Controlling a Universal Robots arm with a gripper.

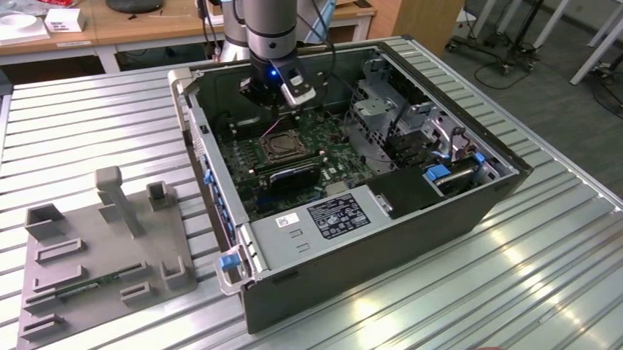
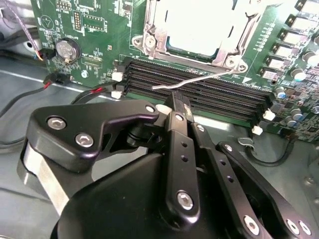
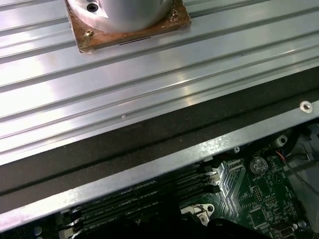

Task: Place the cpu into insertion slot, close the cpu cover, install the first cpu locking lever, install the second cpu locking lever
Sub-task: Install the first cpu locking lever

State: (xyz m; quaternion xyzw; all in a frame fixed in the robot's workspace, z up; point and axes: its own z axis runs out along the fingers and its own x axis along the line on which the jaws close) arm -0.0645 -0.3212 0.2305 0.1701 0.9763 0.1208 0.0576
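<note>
1. The end effector hangs inside the open computer case, over the green motherboard; in the second wrist view its black fingers lie pressed together with no gap at the tips, and nothing is held between them.
2. Their tips sit over the black memory slots, touching or just short of a thin silvery locking lever that slants across those slots; contact cannot be told.
3. The insertion slot lies just beyond the memory slots; the cpu rests in it as a pale square; the cpu cover lies flat around it as a silvery frame.
4. In the exterior view the slot sits mid-board, just nearer than the end effector.
5. A round coin cell stands on the board, apart from the socket.
6. The case rests on a ribbed metal bench; a grey fixture plate lies on the bench at the exterior view's left.
7. In the first wrist view, the bench's ridges run alongside the case's rim.
</note>
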